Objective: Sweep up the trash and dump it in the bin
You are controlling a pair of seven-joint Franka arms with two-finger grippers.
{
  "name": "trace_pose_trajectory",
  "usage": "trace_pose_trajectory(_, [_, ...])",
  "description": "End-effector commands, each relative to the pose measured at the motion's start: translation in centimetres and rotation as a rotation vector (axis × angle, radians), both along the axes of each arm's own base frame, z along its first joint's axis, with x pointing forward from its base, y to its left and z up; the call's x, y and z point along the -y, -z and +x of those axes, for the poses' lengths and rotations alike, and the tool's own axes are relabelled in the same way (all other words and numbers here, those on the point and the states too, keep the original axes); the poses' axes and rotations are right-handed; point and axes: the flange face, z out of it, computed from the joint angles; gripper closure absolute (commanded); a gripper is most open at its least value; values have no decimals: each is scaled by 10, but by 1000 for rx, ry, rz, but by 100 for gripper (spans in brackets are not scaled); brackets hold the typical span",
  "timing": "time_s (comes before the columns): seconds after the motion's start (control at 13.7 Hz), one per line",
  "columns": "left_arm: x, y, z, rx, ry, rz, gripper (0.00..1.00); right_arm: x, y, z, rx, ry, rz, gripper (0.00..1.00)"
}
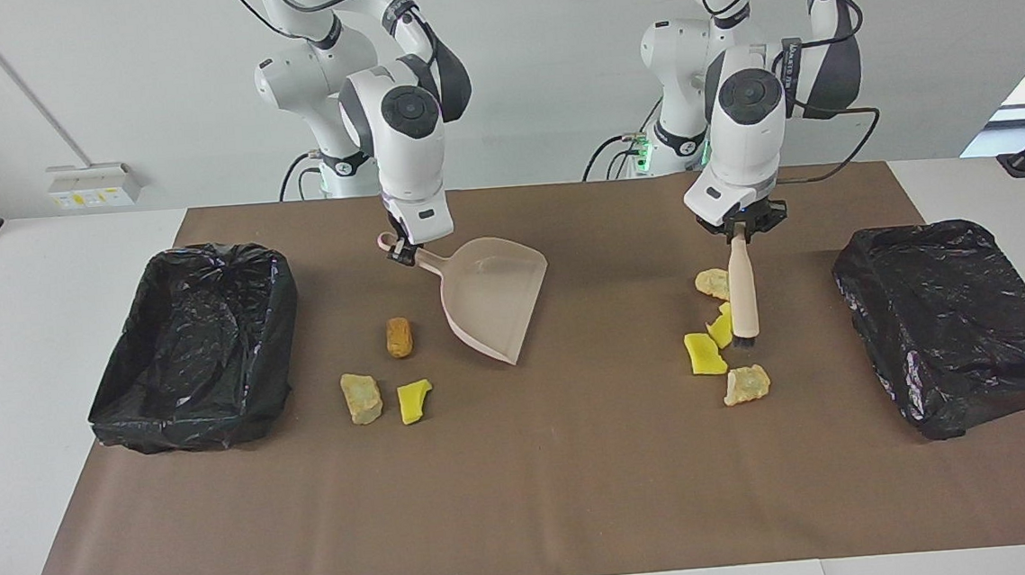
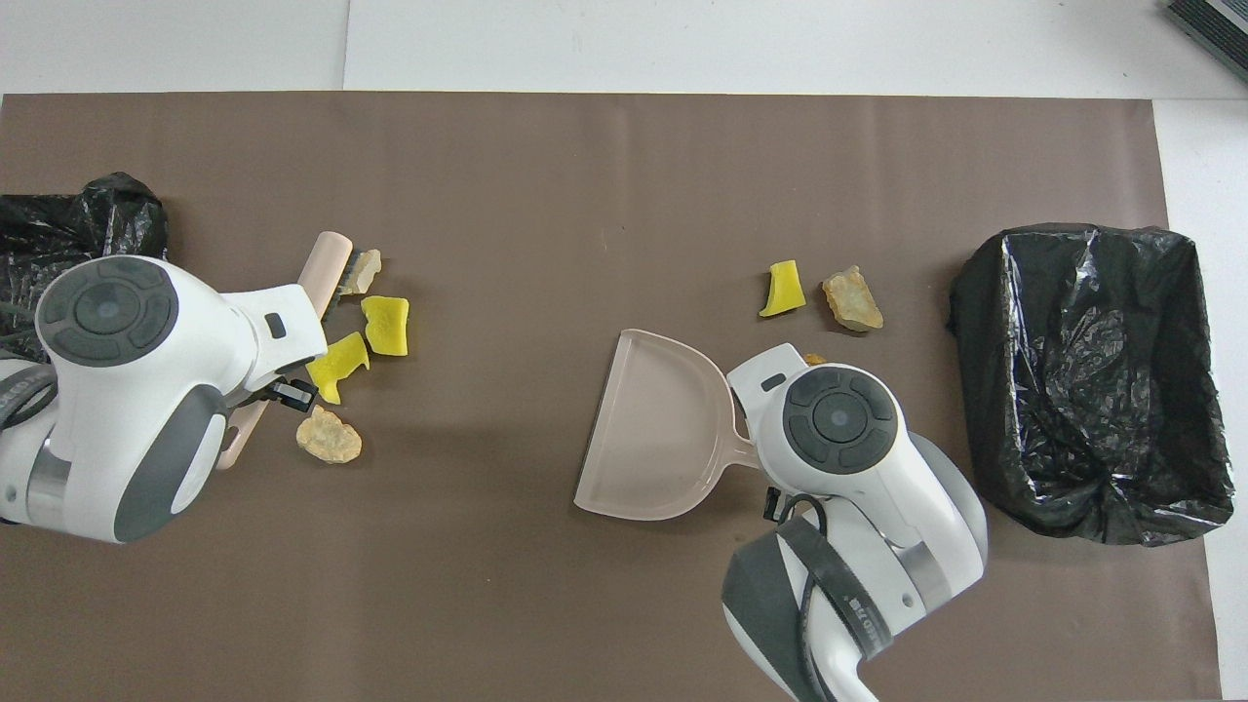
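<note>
My right gripper [image 1: 402,252] is shut on the handle of the beige dustpan [image 1: 491,298] [image 2: 653,429], which it holds tilted above the mat. Beside it lie an orange-brown oval [image 1: 400,337], a tan chunk [image 1: 362,397] [image 2: 852,298] and a yellow wedge [image 1: 414,400] [image 2: 783,290]. My left gripper [image 1: 740,228] [image 2: 290,393] is shut on the brush [image 1: 741,294] [image 2: 327,268], bristles lifted above two yellow wedges [image 1: 703,354] [image 2: 385,324] and two tan chunks [image 1: 747,384] [image 2: 329,436]. The open black-lined bin [image 1: 123,387] [image 2: 985,292] stands at the right arm's end.
A second black-bagged bin [image 1: 957,319] [image 2: 88,210] sits at the left arm's end of the brown mat [image 1: 528,503]. The trash lies in two clusters, one near each bin.
</note>
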Motion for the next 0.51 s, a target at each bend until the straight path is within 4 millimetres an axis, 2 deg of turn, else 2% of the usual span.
trace_pose_trajectory(0.0, [-19, 11, 58, -9, 109, -9, 100, -16, 10, 0, 26, -57, 8, 100])
trace_pose_trajectory(0.07, [-30, 14, 73, 4, 171, -10, 100, -17, 11, 1, 30, -54, 17, 100])
trace_pose_trajectory(0.22, [-46, 27, 88, 22, 296, -15, 100, -22, 17, 4, 48, -58, 33, 100])
trace_pose_trajectory(0.37, [-70, 40, 85, -12, 313, -16, 100, -24, 21, 4, 47, -53, 33, 100])
trace_pose_trajectory(0.44, [-73, 51, 73, -44, 308, -18, 100, -24, 21, 4, 45, -53, 32, 100])
